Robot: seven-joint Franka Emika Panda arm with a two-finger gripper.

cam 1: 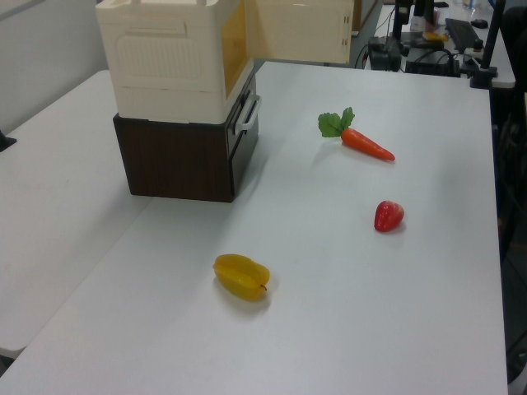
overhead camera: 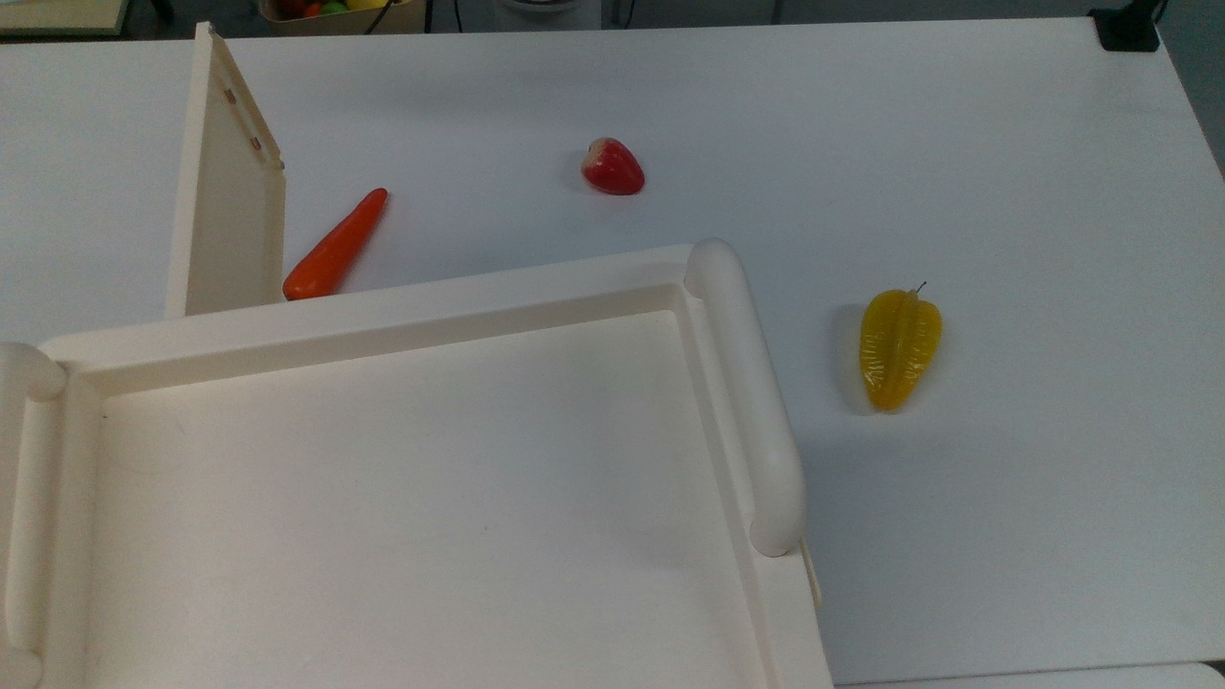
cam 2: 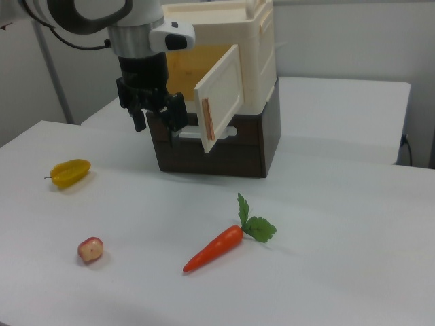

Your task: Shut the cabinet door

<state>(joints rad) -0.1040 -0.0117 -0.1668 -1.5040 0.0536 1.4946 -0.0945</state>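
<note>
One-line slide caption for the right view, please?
Panda hand beside the open cabinet door; carrot, red fruit and yellow fruit on the table.

It looks like a lab: a robot arm (cam 2: 102,17) stands over a big white table (cam 1: 395,313), with cables and gear (cam 1: 428,41) behind it.
</note>
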